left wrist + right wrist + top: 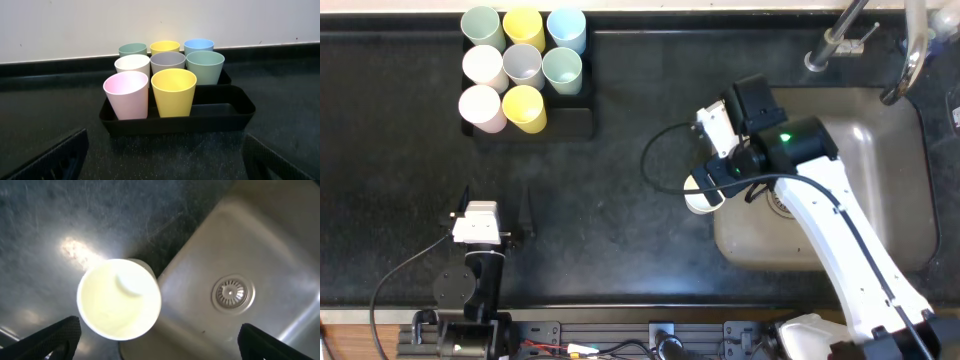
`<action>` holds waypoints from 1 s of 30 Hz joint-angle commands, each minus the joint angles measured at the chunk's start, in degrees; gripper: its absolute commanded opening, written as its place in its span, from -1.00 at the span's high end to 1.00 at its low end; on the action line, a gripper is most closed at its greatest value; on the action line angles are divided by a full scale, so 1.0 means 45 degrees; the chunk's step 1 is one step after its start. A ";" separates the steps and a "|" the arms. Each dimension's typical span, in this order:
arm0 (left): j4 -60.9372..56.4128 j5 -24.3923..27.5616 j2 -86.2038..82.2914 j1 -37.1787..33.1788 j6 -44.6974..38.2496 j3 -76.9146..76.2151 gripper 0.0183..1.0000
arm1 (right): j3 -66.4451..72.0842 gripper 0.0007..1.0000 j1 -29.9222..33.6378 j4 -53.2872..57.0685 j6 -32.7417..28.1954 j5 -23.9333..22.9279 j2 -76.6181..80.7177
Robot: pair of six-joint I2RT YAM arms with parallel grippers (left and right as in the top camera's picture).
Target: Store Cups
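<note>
Because the cream cup (119, 299) stands upright at the corner of the sink (260, 245), apparently on the bench (45, 225) rather than in the basin, the right tool (160, 330) hangs straight above it. It looks down into the cup's mouth with its fingers spread wide, holding nothing. The cup lies between the lines of the two fingers but nearer one of them than the other. How far its rim sits below the fingertips I cannot tell. The pose reads as a setup for a pick from above, and I judge the tool would have to centre itself before closing.

The left tool (165, 160) sits low over the bench, also wide and empty, facing the black tray (175, 125) well apart from it. In the tray's nearest row stand a pink cup (126, 95) and a yellow cup (173, 92), with one empty compartment (220, 109) beside the yellow. Six more cups fill the two rows behind. That free corner is probably where the cream cup belongs.
</note>
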State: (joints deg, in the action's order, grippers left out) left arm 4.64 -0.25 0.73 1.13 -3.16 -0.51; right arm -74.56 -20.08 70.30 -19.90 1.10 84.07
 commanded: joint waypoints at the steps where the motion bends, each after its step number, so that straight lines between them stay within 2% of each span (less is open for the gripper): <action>1: 0.0034 -0.0063 -0.0126 0.0107 0.0131 0.0015 -1.00 | 0.0500 -1.00 0.0510 -0.0175 -0.1642 0.0131 0.0369; 10: 0.0039 -0.0063 -0.0126 0.0107 0.0131 0.0015 -1.00 | 0.0505 -1.00 0.1088 0.0039 -0.1787 0.0471 0.1467; 23: 0.0034 -0.0058 -0.0126 0.0107 0.0131 0.0015 -1.00 | 0.0505 -0.99 0.1088 -0.0772 -0.1899 0.0563 0.2730; 24: 0.0039 -0.0063 -0.0126 0.0107 0.0126 0.0015 -1.00 | 0.0505 -0.89 0.1088 -0.0772 -0.1880 0.0573 0.2730; 25: 0.0039 -0.0063 -0.0126 0.0107 0.0126 0.0015 -1.00 | 0.0505 -0.65 0.1083 -0.0758 -0.1880 0.0617 0.2730; 26: 0.0034 -0.0063 -0.0126 0.0107 0.0131 0.0015 -1.00 | 0.0505 0.86 0.1059 -0.0719 -0.1855 0.0675 0.2730; 30: 0.0034 -0.0063 -0.0126 0.0107 0.0131 0.0015 -1.00 | 0.0505 0.92 0.0933 -0.0340 -0.1821 0.1744 0.2730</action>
State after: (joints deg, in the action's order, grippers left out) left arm 4.64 -0.25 0.73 1.13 -3.16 -0.51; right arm -72.55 -15.42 68.14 -28.12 4.56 96.18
